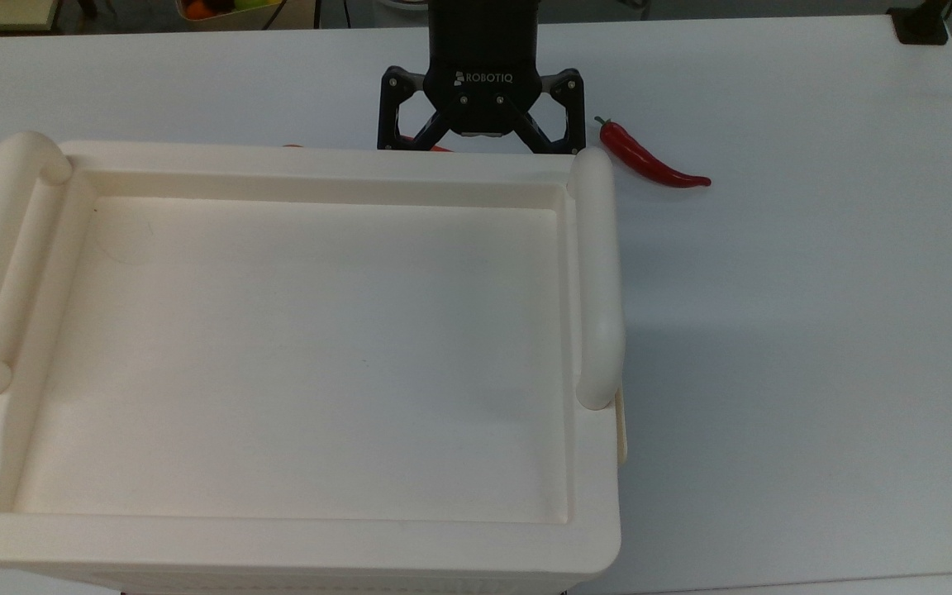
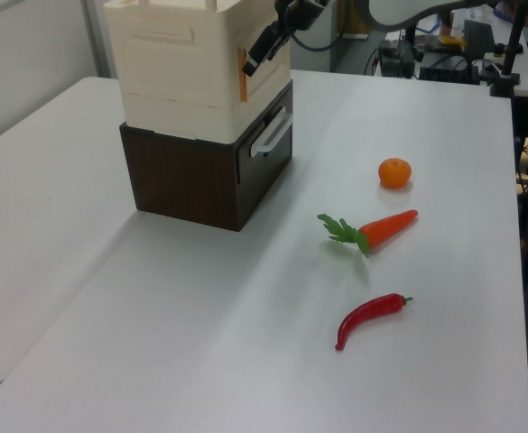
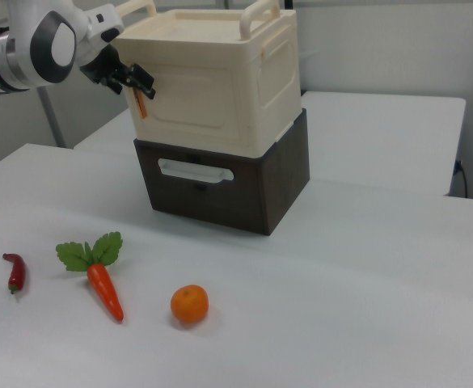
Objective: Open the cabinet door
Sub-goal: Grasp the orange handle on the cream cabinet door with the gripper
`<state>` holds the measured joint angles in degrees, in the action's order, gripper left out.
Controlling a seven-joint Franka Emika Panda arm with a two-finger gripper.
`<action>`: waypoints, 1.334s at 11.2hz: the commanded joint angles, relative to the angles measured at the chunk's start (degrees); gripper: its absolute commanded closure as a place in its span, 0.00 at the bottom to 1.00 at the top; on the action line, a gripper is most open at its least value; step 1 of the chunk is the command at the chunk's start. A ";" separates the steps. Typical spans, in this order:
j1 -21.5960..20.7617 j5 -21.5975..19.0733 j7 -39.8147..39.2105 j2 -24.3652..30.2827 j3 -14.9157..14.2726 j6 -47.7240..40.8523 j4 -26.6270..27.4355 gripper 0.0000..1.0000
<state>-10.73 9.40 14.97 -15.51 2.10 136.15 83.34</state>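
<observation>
Door not yet opened: the cabinet door (image 3: 200,95) lies flush on the cream cabinet's (image 1: 311,347) front, above the dark drawer unit (image 3: 228,182). Your gripper (image 3: 139,85), fingers spread wide, sits at the door's orange-tabbed edge. Grasp and pull remain

Cabinet (image 3: 220,81) stacked on drawer unit (image 3: 228,182), both on table (image 3: 365,307). Cabinet door (image 3: 196,97) on face above drawer handle (image 3: 194,170). Gripper (image 3: 139,87) at door's edge on right view's left, beside small tab (image 2: 242,75). In right view, before drawer unit, left to right: chili (image 3: 14,272), carrot (image 3: 103,287), orange (image 3: 189,304), well apart from cabinet. In top view, chili (image 1: 649,157) right of gripper (image 1: 480,140).
</observation>
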 commanded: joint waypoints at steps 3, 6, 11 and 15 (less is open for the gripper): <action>-2.01 6.85 1.29 -1.02 -0.17 2.19 -0.46 0.38; -2.10 6.86 1.38 -1.02 -0.17 2.10 -0.28 0.66; -2.10 8.26 3.40 -1.63 -0.17 2.27 -0.28 0.63; -2.10 8.80 3.40 -1.99 -0.17 2.36 -0.28 0.75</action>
<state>-12.49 16.59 16.75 -17.34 2.12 137.18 83.30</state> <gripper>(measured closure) 0.656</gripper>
